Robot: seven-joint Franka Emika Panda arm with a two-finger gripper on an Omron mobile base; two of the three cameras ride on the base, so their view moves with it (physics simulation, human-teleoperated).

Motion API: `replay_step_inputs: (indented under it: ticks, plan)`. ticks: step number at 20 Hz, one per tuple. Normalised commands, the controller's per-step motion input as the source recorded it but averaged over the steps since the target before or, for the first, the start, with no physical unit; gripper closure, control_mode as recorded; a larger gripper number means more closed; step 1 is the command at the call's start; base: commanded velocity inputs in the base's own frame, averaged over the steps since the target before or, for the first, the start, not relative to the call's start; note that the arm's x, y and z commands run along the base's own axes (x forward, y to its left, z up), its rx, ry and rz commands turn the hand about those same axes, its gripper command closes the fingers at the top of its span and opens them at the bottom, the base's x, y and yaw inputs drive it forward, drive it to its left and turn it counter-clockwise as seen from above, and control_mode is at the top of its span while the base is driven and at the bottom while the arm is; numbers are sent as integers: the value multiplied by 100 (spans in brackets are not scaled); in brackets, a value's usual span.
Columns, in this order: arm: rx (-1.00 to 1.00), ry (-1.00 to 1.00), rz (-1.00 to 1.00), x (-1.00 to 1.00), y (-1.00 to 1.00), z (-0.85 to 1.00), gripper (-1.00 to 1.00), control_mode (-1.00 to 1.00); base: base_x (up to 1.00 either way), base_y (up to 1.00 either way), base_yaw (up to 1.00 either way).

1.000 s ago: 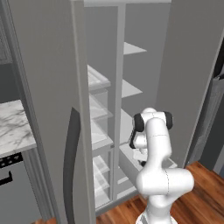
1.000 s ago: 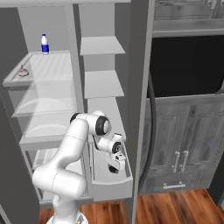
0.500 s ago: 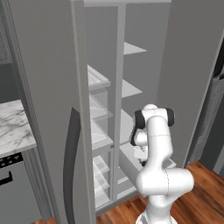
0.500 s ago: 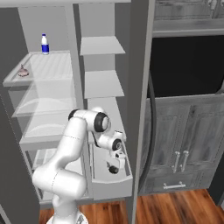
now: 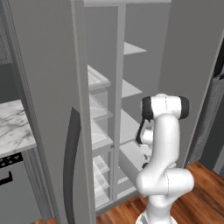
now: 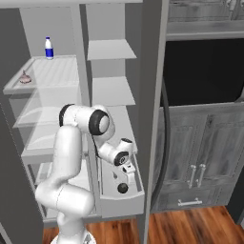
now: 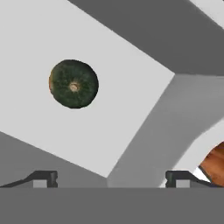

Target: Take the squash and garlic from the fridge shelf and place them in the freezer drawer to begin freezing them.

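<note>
A dark green round squash (image 7: 73, 83) lies on the floor of the pale grey freezer drawer (image 7: 131, 105), free of the fingers. The drawer (image 6: 122, 206) is pulled out at the bottom of the fridge's right column, with the squash (image 6: 123, 188) near its front. My gripper (image 6: 128, 174) hangs just above the drawer, pointing down. It is open (image 7: 111, 178), its tips spread wide with nothing between them. The small pinkish garlic (image 6: 25, 78) sits on the upper left glass shelf (image 6: 47, 83), far up and left of the hand.
A blue-labelled bottle (image 6: 48, 47) stands at the back of the garlic's shelf. The open fridge door (image 5: 52, 109) stands to the left and another door edge (image 6: 152, 109) close on the right of the drawer. Dark cabinets (image 6: 205, 157) lie further right, above the wooden floor (image 6: 190, 226).
The squash has left the gripper and dropped onto the drawer floor. The hand has risen a little above it and its fingers are spread.
</note>
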Motion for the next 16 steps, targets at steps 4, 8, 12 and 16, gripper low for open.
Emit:
replay_step_inputs:
  ticks: [4,8,12,16]
  plan:
    - [0,-39,-5,-66,1,100,-100,-100,0,0,0]
    - [0,-36,0,-68,17,100,-100,-100,0,0,0]
    - [-1,-27,3,-61,27,100,-100,-100,0,0,0]
    - [-5,-16,8,-46,31,100,-100,-100,0,0,0]
